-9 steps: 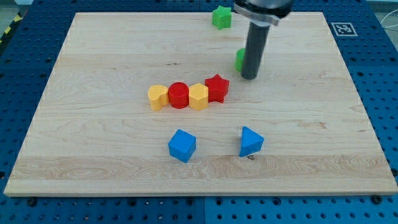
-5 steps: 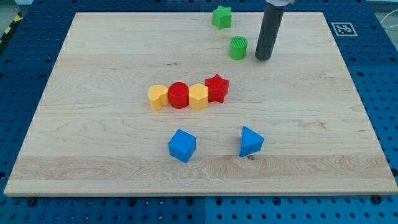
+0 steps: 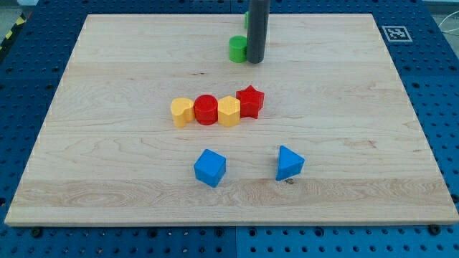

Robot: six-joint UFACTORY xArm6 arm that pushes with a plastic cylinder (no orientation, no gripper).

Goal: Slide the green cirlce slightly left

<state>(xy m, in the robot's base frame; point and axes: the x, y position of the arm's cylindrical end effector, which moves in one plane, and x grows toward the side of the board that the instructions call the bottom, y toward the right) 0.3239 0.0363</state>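
Camera view shows a pale wooden tabletop (image 3: 107, 158) resting on a blue perforated base (image 3: 445, 107). My tip (image 3: 256, 61), the lower end of a straight dark rod, sits near the view's top, touching the right side of the small green round block (image 3: 237, 49); there are no fingers on this rod, so nothing is held. A second green block (image 3: 246, 17) peeks out behind the rod, mostly hidden, its shape unclear. Toward the middle of the tabletop a row of four blocks stands touching one another: a yellow rounded block (image 3: 182, 112), a red round block (image 3: 206, 110), a yellow hexagonal block (image 3: 229, 112) and a red star block (image 3: 250, 101). Well below them, apart from each other, lie a blue cube (image 3: 210, 168) and a blue wedge-like block (image 3: 290, 163). A printed marker tag (image 3: 396, 33) sits at the tabletop's upper right corner.
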